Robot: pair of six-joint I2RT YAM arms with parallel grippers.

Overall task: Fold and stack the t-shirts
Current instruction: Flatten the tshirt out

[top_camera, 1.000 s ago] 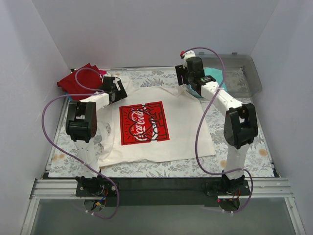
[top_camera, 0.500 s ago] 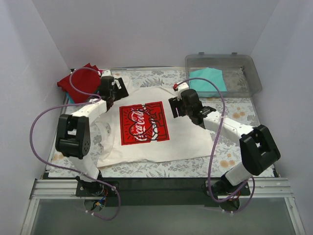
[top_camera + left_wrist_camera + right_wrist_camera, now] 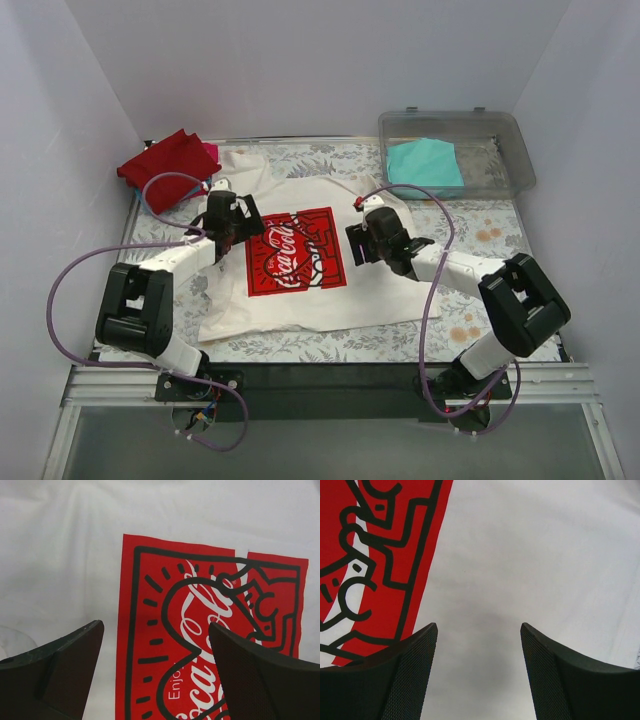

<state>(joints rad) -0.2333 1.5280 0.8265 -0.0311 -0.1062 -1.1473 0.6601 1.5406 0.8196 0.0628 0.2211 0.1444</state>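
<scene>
Nearest the arm bases, the white t-shirt (image 3: 300,312) lies spread face up on the counter (image 3: 480,225), its hem toward the right and its red print (image 3: 295,250) in the middle.

Over the chest, the left fingers (image 3: 60,672) stand wide apart above the print's left border, holding nothing. The right fingers (image 3: 395,680) are also spread wide and empty, over plain white cloth just beside the print's right border.

Further back, a folded red t-shirt (image 3: 165,162) sits at the far left corner with a pink one (image 3: 211,150) peeking out beside it. A teal t-shirt (image 3: 424,163) rests inside the clear bin (image 3: 510,135) at the far right.

The risk I see is in the pinch. Both pairs of fingers hang over mid-body cloth, not an edge, so closing here may catch only the top layer and bunch it. They also sit unevenly about the print, which could skew the fold.

The wrist views show the gap between the fingers and the flat cloth under them. Only the top view shows the sleeves, the hem and the other shirts.
</scene>
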